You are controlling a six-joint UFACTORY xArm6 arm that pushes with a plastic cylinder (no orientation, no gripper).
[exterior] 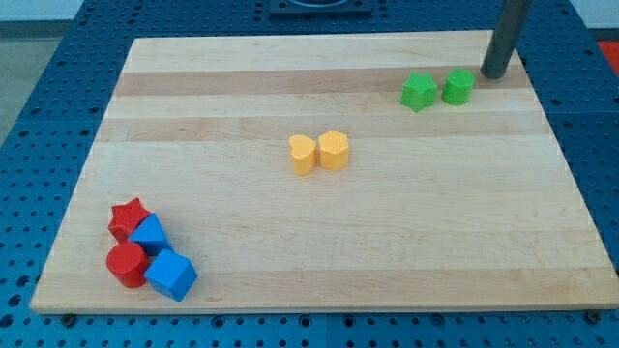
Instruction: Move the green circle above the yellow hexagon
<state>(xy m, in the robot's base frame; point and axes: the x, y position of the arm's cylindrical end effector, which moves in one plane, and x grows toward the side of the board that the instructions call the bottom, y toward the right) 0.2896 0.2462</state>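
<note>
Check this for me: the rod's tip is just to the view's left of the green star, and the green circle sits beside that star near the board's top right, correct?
Not quite. In the camera view my tip stands just to the view's right of the green circle, not left of the green star. The rest holds: circle and star sit side by side near the board's top right.

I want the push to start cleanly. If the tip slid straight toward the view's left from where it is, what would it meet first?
Probably the green circle, just left of my tip and slightly lower, so it might only clip the circle's upper edge. The green star lies beyond.
</note>
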